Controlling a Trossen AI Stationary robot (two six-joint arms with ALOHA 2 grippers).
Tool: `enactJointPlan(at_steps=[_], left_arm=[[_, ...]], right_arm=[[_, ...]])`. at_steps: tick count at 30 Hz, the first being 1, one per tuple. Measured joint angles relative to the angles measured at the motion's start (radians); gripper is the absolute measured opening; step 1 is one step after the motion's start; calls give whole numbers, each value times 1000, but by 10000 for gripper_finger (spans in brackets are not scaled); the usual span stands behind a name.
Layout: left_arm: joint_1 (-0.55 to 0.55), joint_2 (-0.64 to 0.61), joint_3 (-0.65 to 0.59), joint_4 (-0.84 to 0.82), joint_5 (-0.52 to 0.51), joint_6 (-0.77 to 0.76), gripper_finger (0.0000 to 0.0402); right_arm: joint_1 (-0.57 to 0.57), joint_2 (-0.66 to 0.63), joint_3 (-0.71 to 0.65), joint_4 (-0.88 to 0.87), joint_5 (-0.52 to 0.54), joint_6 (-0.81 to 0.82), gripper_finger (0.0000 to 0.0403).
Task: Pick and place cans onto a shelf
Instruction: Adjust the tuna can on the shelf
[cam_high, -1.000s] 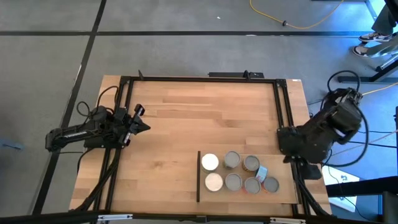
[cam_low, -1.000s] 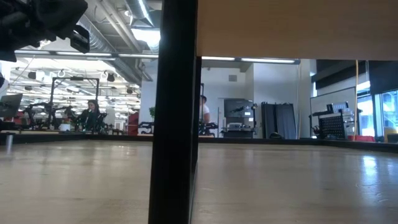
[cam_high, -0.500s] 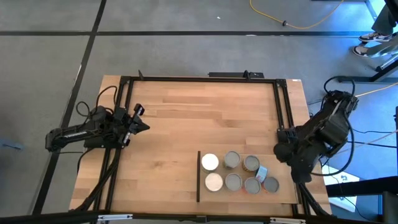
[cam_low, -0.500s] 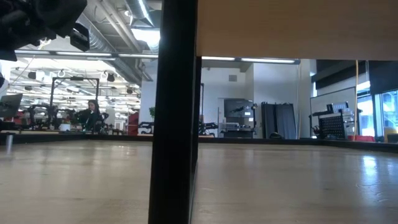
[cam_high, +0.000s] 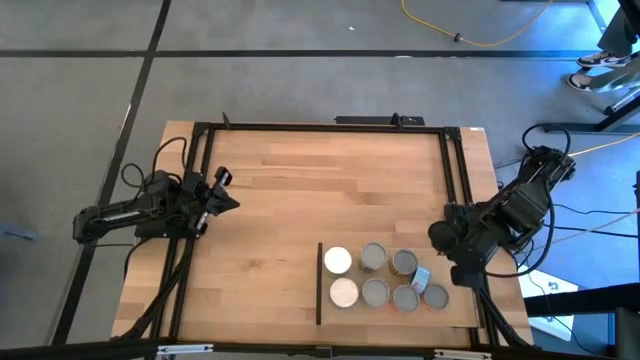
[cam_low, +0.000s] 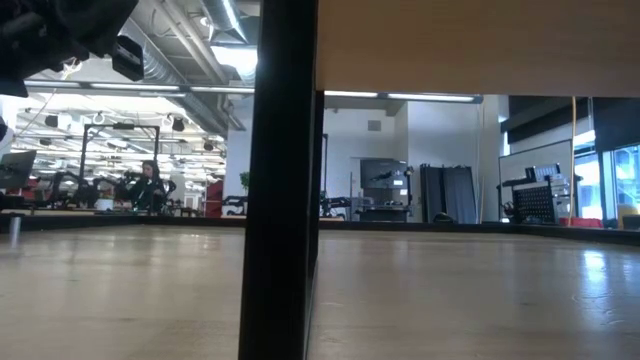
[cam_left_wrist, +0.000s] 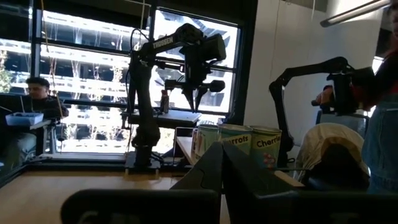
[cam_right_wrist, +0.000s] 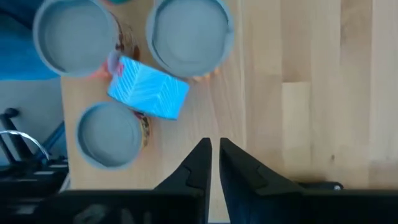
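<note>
High view shows the cans (cam_high: 385, 276) gathered in two rows on the shelf (cam_high: 400, 310), the light board at about 5 o'clock on the table (cam_high: 320, 190). Its dark strip (cam_high: 319, 283) runs along the short edge at the 9 o'clock side of the group. Two white-topped cans sit nearest that strip, grey-topped ones beyond them, and a small blue box (cam_high: 421, 277) rests among the cans at the 3 o'clock end, probably leaning on them.

Hovering just off the group's 3 o'clock end is the right gripper (cam_high: 445, 240), over the table's edge frame. Its wrist camera looks straight down at three grey-topped cans (cam_right_wrist: 189, 32) and the blue box (cam_right_wrist: 149, 90); the two fingers (cam_right_wrist: 200, 163) sit nearly pressed together with nothing between them, so it is clenched and empty. Judging by this, the cans are already placed and the arm is either inspecting or clear of them.

Resting at 9 o'clock over the table's edge, well apart from the cans, the left gripper (cam_high: 225, 203) points toward the centre. Its wrist view suggests the fingers are drawn together and empty, a waiting pose that keeps it out of the working arm's way.
</note>
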Motion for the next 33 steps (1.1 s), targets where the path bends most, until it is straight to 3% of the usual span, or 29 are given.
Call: enactJointPlan(at_steps=[6, 12, 24, 33], left_arm=[[0, 0, 0, 1, 1, 0, 0], [0, 0, 0, 1, 1, 0, 0], [0, 0, 0, 1, 35, 0, 0], [0, 0, 0, 1, 35, 0, 0]], right_arm=[[-7, 0, 0, 64, -7, -86, 34], [-7, 0, 0, 77, -8, -79, 6], [-5, 26, 0, 80, -8, -101, 87], [66, 96, 0, 116, -38, -216, 94]])
